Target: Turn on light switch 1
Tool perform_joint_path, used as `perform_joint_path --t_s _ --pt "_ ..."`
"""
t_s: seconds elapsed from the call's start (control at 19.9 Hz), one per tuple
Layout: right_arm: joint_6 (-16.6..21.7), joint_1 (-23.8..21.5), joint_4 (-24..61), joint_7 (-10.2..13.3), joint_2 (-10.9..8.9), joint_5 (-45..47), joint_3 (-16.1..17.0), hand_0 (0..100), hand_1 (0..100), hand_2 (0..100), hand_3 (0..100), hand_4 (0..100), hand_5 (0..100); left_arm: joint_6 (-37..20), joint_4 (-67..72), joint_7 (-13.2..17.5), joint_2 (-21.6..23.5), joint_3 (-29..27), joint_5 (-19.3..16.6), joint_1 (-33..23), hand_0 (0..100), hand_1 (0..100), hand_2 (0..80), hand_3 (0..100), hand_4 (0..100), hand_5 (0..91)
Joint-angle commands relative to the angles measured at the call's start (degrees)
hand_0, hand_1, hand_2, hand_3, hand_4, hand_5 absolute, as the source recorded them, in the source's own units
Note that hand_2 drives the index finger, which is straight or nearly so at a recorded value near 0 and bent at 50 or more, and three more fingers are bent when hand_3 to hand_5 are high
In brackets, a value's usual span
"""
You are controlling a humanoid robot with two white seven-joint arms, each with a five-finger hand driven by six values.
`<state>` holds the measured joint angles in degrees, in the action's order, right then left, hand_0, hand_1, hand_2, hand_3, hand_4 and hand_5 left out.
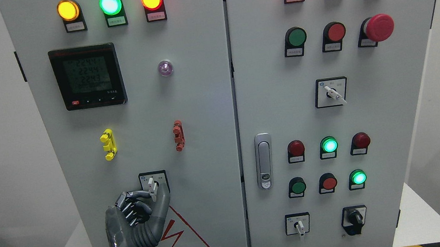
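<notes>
Left robot hand [137,217] pinches rotary switch [152,187], cabinet's lower left.

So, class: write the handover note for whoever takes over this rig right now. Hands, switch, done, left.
Left hand: raised at the left cabinet door, fingers curled around the white handle of the rotary switch above the warning triangle.
Right hand: not in view.
Done: reach and contact with the handle.
Left: turn the switch; whether it has turned yet cannot be told. Then let go.
</notes>
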<state>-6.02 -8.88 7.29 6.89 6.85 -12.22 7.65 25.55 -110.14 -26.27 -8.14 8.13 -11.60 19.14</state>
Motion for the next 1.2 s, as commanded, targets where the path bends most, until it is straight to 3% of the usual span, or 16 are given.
perform_joint_path --t_s 0.0,1.15 --pt "0.0 0.0 0.0 0.0 0.0 0.0 0.0 5 0 0 0 0 0 0.0 0.2 0.0 0.0 0.0 0.0 0.0 9 60 60.6 92 91 83.2" --pt "0.0 0.0 0.0 0.0 0.0 0.0 0.0 5 0 0 0 0 0 0.5 0.8 0.2 0.0 0.0 0.1 0.6 11 58 61.8 93 93 83.4"
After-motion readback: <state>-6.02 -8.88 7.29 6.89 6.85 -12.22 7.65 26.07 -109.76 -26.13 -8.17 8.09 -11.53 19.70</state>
